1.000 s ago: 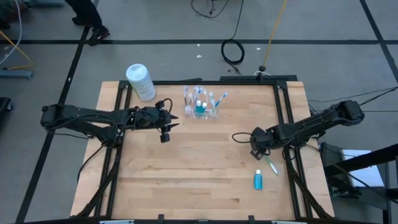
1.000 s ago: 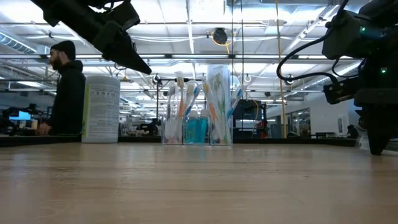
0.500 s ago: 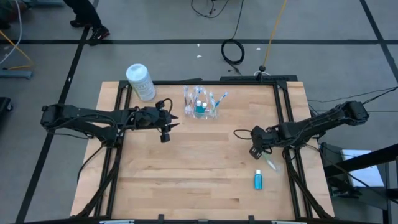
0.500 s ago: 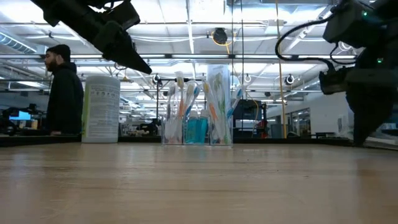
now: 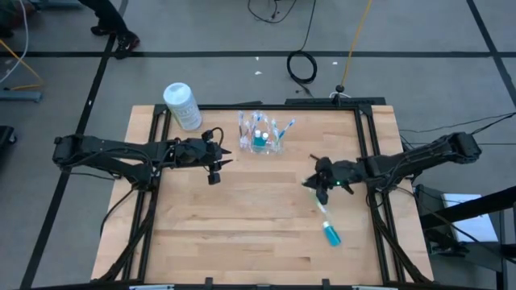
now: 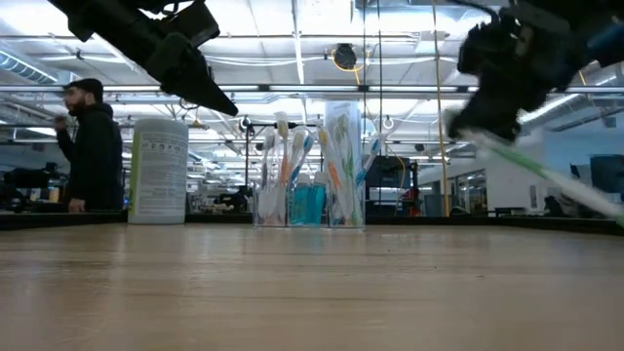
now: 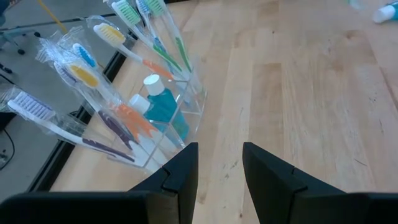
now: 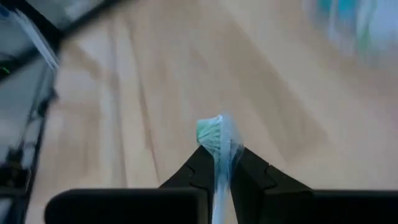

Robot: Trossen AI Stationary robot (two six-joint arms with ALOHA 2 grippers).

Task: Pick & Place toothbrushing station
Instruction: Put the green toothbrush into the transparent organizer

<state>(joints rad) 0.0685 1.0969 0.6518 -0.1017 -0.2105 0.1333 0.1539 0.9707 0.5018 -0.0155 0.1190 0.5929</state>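
Observation:
The toothbrushing station [image 5: 260,135] [image 6: 307,185] [image 7: 155,118] is a clear holder. It stands on its base at the table's far middle, with several toothbrushes and a blue bottle in it. My left gripper [image 5: 214,167] [image 7: 219,168] [image 6: 210,97] hovers open just left of it, pointing at it with nothing between the fingers. My right gripper [image 5: 321,185] [image 6: 478,122] [image 8: 217,160] is raised over the table's right half. It is shut on a green toothbrush [image 5: 324,208] [image 6: 546,175] in clear wrapping. My right gripper pinches the green toothbrush between its two fingers, just behind the brush head [image 8: 211,132]. The head sticks out past the fingertips. The fingers slant down from the table's right. The handle [image 6: 575,190] trails down toward the near right, over the wood.
A white canister [image 5: 182,105] [image 6: 158,171] stands at the far left corner. A small blue tube [image 5: 331,234] lies on the wood near the toothbrush's lower end. A person [image 6: 93,146] stands behind the table. The table's middle and near part are bare wood.
My right gripper has taken hold of the green toothbrush, which lay on the table at the right. It has risen and tipped up from pointing steeply down, and has shifted a little toward the table's left. The toothbrush now hangs slanted from it.

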